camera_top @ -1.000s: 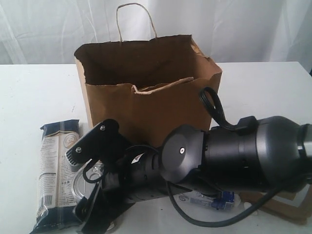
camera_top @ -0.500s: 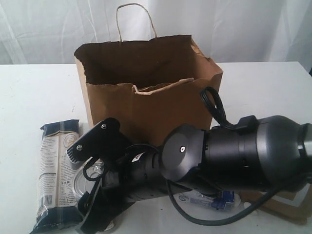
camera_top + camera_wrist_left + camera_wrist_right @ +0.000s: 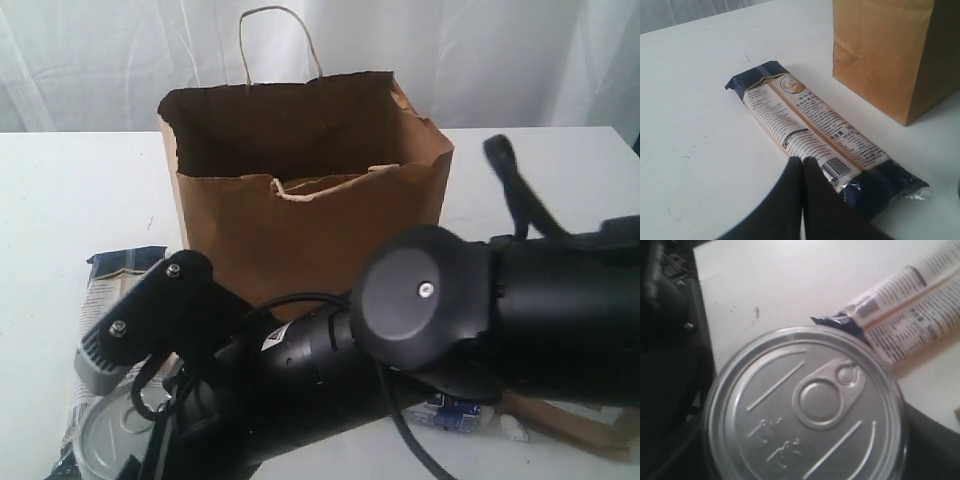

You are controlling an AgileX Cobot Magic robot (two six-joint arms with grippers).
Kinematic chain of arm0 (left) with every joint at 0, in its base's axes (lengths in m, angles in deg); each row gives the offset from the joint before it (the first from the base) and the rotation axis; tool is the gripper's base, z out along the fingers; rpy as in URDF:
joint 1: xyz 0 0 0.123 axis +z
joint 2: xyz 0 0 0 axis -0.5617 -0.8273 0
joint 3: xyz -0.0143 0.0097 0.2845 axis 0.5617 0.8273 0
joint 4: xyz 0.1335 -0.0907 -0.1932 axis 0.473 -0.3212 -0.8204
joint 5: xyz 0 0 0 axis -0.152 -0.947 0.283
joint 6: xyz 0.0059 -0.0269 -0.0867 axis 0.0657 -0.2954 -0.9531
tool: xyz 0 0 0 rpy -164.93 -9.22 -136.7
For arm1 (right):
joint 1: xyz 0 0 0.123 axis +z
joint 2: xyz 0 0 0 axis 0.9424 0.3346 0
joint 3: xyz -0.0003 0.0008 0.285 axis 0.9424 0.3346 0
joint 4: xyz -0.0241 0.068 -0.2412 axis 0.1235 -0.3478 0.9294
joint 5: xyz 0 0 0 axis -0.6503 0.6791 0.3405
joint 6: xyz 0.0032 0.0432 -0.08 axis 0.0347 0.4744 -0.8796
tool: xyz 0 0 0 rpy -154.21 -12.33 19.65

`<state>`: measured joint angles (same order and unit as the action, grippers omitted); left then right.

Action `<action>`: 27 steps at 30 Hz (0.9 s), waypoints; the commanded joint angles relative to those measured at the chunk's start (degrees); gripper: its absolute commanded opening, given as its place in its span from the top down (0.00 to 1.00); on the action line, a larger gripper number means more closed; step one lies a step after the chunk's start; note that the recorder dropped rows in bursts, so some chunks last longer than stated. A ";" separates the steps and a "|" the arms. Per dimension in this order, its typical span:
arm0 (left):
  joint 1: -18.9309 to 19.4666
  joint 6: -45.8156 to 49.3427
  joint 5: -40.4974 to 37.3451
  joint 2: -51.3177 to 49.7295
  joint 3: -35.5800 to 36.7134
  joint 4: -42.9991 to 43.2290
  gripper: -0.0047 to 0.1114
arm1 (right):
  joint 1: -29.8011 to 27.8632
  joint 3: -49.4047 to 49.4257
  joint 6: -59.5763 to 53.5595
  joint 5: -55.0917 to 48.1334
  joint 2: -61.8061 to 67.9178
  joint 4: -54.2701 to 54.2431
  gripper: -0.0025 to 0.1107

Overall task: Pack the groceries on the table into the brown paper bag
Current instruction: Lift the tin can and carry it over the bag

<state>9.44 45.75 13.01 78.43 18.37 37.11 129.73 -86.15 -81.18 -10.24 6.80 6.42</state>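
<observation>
My right gripper [image 3: 118,418] reaches across to the front left and is shut on the silver pull-tab can [image 3: 104,442]. The can's lid [image 3: 805,410] fills the right wrist view, with dark fingers [image 3: 670,370] beside it. The long dark-blue noodle packet [image 3: 810,125] lies flat on the white table [image 3: 690,100], left of the brown paper bag [image 3: 310,220], which stands open. My left gripper [image 3: 802,161] hovers shut and empty off to the side of the packet. The small white-blue packet [image 3: 455,412] and the brown pouch [image 3: 575,428] peek out under the right arm.
The right arm's black body [image 3: 480,310] crosses the front of the exterior view and hides much of the table there. A white curtain [image 3: 450,50] hangs behind the bag. The bag's side wall [image 3: 890,50] stands close to the noodle packet.
The right gripper has moved left and towards the camera with the can between its fingers. The arm now looks larger and higher in view. The bag and noodle packet stay put.
</observation>
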 commanded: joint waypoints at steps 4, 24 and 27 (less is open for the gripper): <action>0.13 -0.54 0.13 0.30 0.23 0.11 0.96 | 1.30 -3.86 -2.21 -0.57 -7.75 -0.23 0.98; 0.13 -0.54 0.13 0.30 0.23 0.11 0.96 | -5.92 -25.63 32.04 5.51 -14.32 48.72 0.98; 0.13 -0.54 0.13 0.30 0.23 0.11 0.96 | -10.69 -30.45 41.05 -1.34 -15.57 58.21 0.98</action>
<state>9.44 45.75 13.01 78.43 18.37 37.11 121.29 -113.79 -45.32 -10.24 -7.41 59.61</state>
